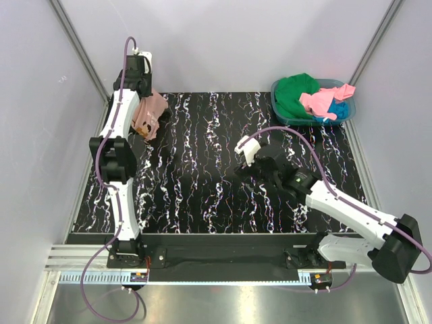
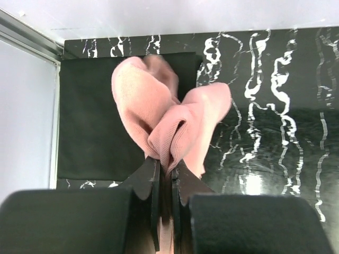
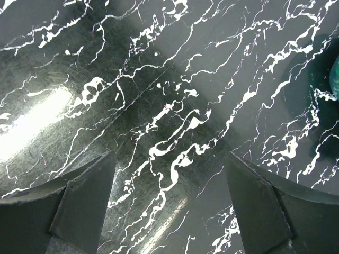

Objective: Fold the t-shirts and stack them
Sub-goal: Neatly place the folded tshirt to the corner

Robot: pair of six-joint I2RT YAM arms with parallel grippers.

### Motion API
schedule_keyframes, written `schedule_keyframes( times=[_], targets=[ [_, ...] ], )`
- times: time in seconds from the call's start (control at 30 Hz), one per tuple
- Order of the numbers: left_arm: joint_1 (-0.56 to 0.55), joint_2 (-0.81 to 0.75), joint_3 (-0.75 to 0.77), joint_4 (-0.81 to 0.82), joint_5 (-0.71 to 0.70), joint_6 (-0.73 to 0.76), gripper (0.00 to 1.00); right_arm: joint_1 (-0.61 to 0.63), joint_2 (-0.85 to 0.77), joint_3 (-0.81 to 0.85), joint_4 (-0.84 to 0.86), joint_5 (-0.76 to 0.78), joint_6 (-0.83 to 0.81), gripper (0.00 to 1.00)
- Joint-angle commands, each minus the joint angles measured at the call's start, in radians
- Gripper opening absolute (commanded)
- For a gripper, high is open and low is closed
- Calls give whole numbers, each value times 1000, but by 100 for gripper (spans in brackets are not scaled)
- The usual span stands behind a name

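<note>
At the table's far left corner my left gripper [image 1: 140,93] is shut on a bunched fold of the salmon-pink t-shirt [image 1: 150,115]. The shirt hangs crumpled from the jaws, a small brown-white print showing on it. In the left wrist view the pink cloth [image 2: 169,114] bulges out from the left gripper [image 2: 166,161] above a flat black t-shirt [image 2: 100,121] lying on the table. My right gripper [image 1: 251,162] hovers open over bare marbled table at mid right. In its wrist view the right gripper [image 3: 168,154] holds nothing between its wide-apart fingers.
A teal basket [image 1: 278,91] stands at the far right corner, holding a green tee [image 1: 295,94], a bright pink tee [image 1: 325,101] and a blue tee [image 1: 339,110]. Its edge [image 3: 333,79] shows in the right wrist view. Grey walls close in both sides.
</note>
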Motion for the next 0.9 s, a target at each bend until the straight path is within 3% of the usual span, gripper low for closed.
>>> schedule_keyframes(
  times=[0.0,0.4,0.53,0.87],
  targets=[
    [19,-6,37,94,17,53,0,-6,26,38,42,6,-7,89],
    [136,33,-30,298,216,18,0,-7,124,64,79,-18,-22,89],
    [166,105,11,331,267,19,0,-10,161,78,80,-23,-13,89],
    [232,203,59,428,278,-15,0,-12,293,144,82,-38,-7,88]
  ],
)
